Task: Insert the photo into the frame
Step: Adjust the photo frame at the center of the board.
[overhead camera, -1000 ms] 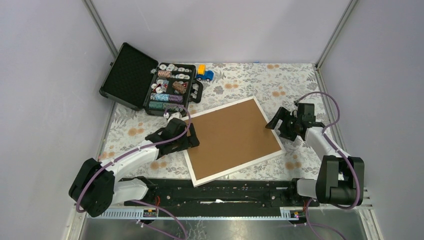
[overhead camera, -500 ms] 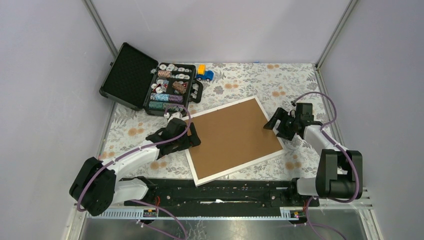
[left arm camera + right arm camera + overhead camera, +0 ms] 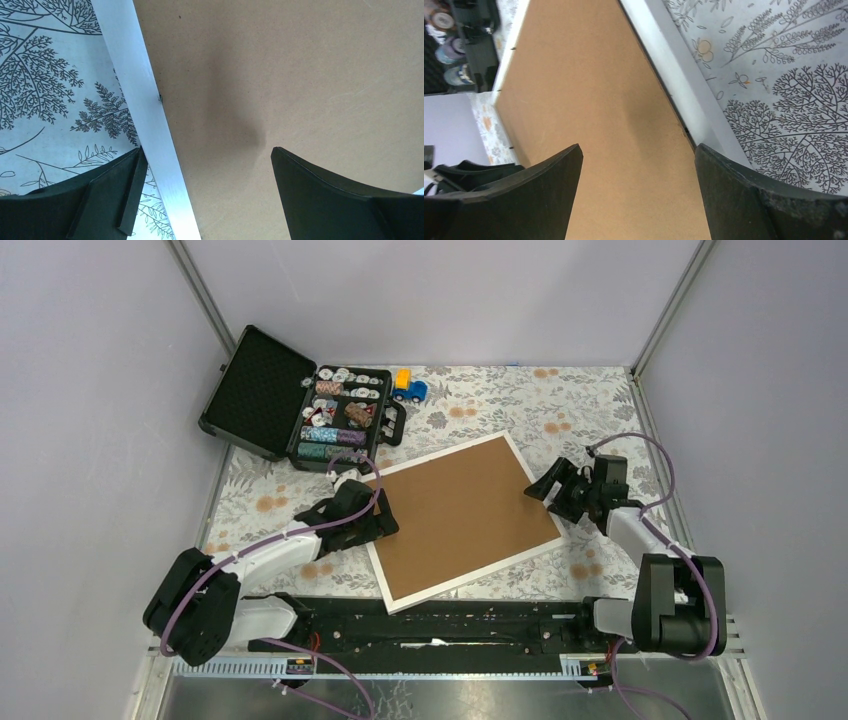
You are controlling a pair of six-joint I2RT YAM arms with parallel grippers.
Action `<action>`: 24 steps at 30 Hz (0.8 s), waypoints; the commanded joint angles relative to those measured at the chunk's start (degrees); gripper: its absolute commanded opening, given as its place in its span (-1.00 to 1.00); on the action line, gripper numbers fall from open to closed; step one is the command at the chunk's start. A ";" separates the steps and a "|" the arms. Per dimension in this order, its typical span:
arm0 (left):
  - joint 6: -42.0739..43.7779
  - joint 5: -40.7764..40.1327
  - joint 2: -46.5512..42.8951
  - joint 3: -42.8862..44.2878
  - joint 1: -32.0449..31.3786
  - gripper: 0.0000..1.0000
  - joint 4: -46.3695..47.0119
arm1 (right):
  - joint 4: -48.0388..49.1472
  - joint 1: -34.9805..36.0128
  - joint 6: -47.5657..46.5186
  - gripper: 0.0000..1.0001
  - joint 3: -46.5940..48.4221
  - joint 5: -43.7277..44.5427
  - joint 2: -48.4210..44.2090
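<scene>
Top external view: open grippers bracketing a face-down picture frame

Showing a large white rectangular picture frame [image 3: 465,518] lying at an angle on a floral-printed tablecloth [image 3: 480,400], brown back facing up, with its thin white moulding [image 3: 145,125] showing as a border. Reaching in low with the left gripper [image 3: 383,520] at the frame's left edge, fingers spread apart and clamping nothing. Straddling the moulding in the left wrist view, one finger over cloth and the other over brown board. Mirroring that with the right gripper [image 3: 550,498] at the opposite edge, likewise spread wide and empty, one finger over board and one over cloth beyond the moulding. Judging by this symmetry, probably getting ready to steady or lift the frame from two sides, perhaps for turning it over or working at its back. Finding no sunset landscape photo in any view; possibly sitting beneath the brown back, though that cannot be told. Noting, behind the frame towards the back, an open black case of poker chips [image 3: 300,410] and a small blue and yellow toy truck [image 3: 409,387], neither being touched.
</scene>
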 commanded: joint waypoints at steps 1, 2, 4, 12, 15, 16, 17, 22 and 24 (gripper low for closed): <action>-4.50 8.29 1.81 1.16 -2.46 0.97 12.99 | -4.22 7.73 5.35 0.75 -3.21 -8.12 3.50; -4.41 8.19 1.74 1.42 -2.58 0.97 12.99 | -5.14 8.92 3.96 0.76 -3.48 -4.23 5.10; -4.19 7.82 1.68 2.07 -2.67 0.97 12.93 | -5.57 10.82 2.89 0.73 -4.14 -0.54 8.61; -1.15 3.80 1.31 5.32 -2.70 0.97 7.49 | -16.19 17.04 -2.18 0.79 3.58 14.01 3.81; 0.47 1.86 0.57 5.24 -2.34 0.97 6.22 | -17.82 17.04 -3.02 0.83 6.77 12.35 2.23; 0.94 2.60 0.97 5.44 -1.97 0.97 6.05 | -18.41 17.04 -3.52 0.84 7.77 11.72 2.26; 1.20 2.70 1.85 5.98 -1.83 0.97 5.28 | -18.58 17.03 -3.87 0.89 8.33 12.95 2.18; 0.89 4.45 6.29 5.44 -1.82 0.98 8.49 | -18.05 15.59 -3.89 0.99 10.12 24.46 3.08; 1.09 5.49 8.40 6.08 -1.82 0.97 9.54 | -17.68 13.19 -3.82 0.99 10.96 24.27 4.65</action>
